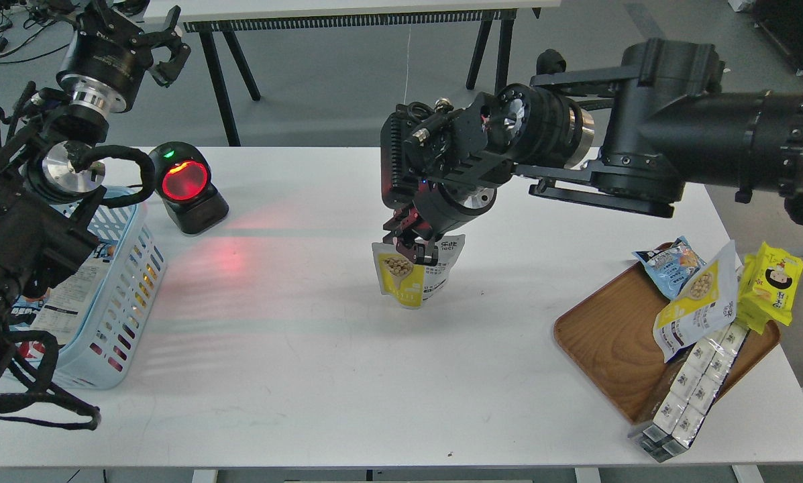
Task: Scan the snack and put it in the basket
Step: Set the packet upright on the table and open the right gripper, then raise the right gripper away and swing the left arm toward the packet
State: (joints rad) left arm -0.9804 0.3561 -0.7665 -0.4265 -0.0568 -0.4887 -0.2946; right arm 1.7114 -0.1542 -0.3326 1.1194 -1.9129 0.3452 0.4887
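The snack (411, 278), a yellow and white-grey pouch with a round picture of beige balls, stands upright on the middle of the white table (307, 376). My right gripper (413, 247) is shut on its top edge. The light-blue basket (116, 285) stands at the left edge of the table, partly hidden by my left arm, with packets inside. My left gripper (166, 41) is raised at the top left, above and behind the basket, open and empty.
A black scanner (186, 188) with a glowing red window stands right of the basket and throws red light on the table. A brown wooden tray (609, 342) at the right holds another yellow pouch, a light-blue packet, a bright-yellow packet and a white box pack.
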